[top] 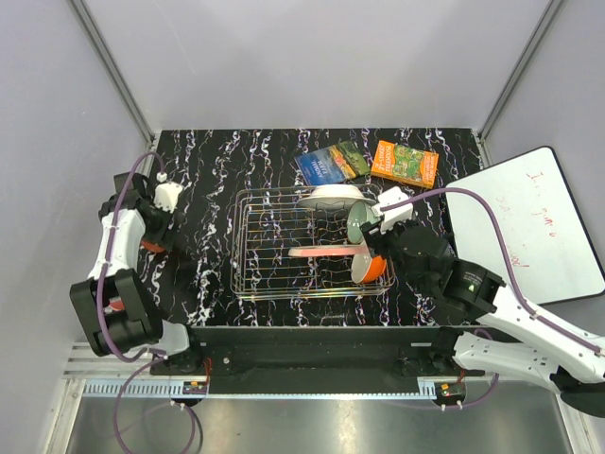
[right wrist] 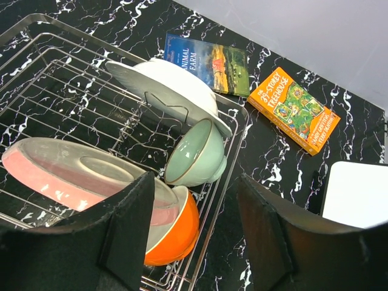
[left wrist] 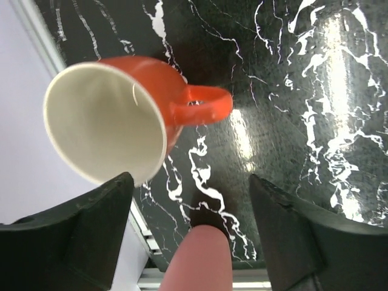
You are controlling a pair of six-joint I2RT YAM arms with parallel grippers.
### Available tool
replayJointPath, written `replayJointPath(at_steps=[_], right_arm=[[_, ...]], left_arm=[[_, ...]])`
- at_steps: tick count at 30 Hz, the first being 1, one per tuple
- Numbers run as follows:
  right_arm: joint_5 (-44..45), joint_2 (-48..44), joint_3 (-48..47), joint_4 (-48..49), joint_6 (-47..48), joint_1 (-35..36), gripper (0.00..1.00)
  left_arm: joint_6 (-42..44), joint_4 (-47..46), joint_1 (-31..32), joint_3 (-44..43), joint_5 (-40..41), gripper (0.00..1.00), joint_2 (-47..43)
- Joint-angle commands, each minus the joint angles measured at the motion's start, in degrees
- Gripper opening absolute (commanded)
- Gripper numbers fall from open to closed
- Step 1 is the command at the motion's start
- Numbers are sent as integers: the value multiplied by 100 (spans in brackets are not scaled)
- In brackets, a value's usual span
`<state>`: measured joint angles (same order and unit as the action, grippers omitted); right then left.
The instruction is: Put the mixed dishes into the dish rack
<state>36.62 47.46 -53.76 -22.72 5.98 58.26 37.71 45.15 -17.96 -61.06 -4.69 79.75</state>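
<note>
The silver wire dish rack (top: 274,255) stands mid-table and shows in the right wrist view (right wrist: 54,79). In it a white plate (right wrist: 163,88) leans at the back right. A pale green bowl (right wrist: 194,154) lies on its side. A pink-and-cream plate (right wrist: 79,173) leans against an orange bowl (right wrist: 179,233). My right gripper (right wrist: 195,180) is open and empty above the rack's right edge, over the orange bowl. A small orange-red cup (left wrist: 121,115), cream inside, stands upright at the table's left edge. My left gripper (left wrist: 191,182) is open just short of it.
A blue book (top: 331,163) and an orange book (top: 405,163) lie behind the rack. A white board (top: 529,227) lies to the right. A blurred pink rounded shape (left wrist: 200,260) sits close to the left wrist camera; I cannot tell what it is. The grey wall is beside the cup.
</note>
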Motion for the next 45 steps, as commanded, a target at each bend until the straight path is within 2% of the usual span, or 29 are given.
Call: replayJointPath(at_steps=[1, 6, 7, 9, 10, 12, 18, 19, 20, 22, 26, 27, 29, 33, 40, 43, 45], right_arm=[[144, 17, -73, 5, -228, 36, 64], [100, 96, -91, 13, -308, 36, 63], [73, 97, -91, 5, -334, 36, 63], [56, 132, -109, -4, -378, 36, 63], [56, 149, -126, -4, -387, 45, 62], [29, 184, -170, -48, -431, 36, 62], [-58, 228, -267, -84, -518, 36, 63], [-102, 237, -302, -92, -545, 45, 70], [-198, 255, -337, -110, -710, 36, 82], [-339, 325, -486, -92, -904, 45, 100], [-1242, 465, -618, 328, -1658, 36, 100], [-1350, 466, -618, 460, -1879, 36, 100], [-1787, 439, -505, 926, -2649, 28, 100], [-3114, 614, -495, 1453, -2970, 36, 100], [-4030, 1195, -522, 2227, -3664, -16, 100], [-4224, 1099, -171, 2965, -4296, -349, 100], [-4583, 985, 301, 3734, -5200, -700, 100]], left_arm=[[104, -418, -15, -47, -50, 71, 269], [131, -656, -24, -20, -41, 52, 638], [131, -700, -15, -20, -15, 42, 691], [122, -761, -24, -47, -15, 29, 875], [113, -779, -15, -64, -15, 16, 946], [96, -788, -15, -90, -15, 1, 1078], [17, -683, -15, -82, -286, 0, 991], [-18, -578, -15, -177, -409, 0, 834], [-62, -438, -15, -265, -567, 0, 736], [-264, 98, -15, -650, -1277, 0, 395], [-773, 1231, 11, -1618, -2964, 0, -90], [-827, 1642, 55, -2011, -3655, 0, -213], [-1037, 1970, 160, -2356, -4231, 0, -319], [-1441, 2463, 581, -3007, -5661, 0, -573], [-2075, 2464, 855, -2965, -7879, 0, -627], [-2023, 2455, 855, -2763, -8486, 0, -723], [-1707, 2455, 855, -2536, -8907, 0, -915]])
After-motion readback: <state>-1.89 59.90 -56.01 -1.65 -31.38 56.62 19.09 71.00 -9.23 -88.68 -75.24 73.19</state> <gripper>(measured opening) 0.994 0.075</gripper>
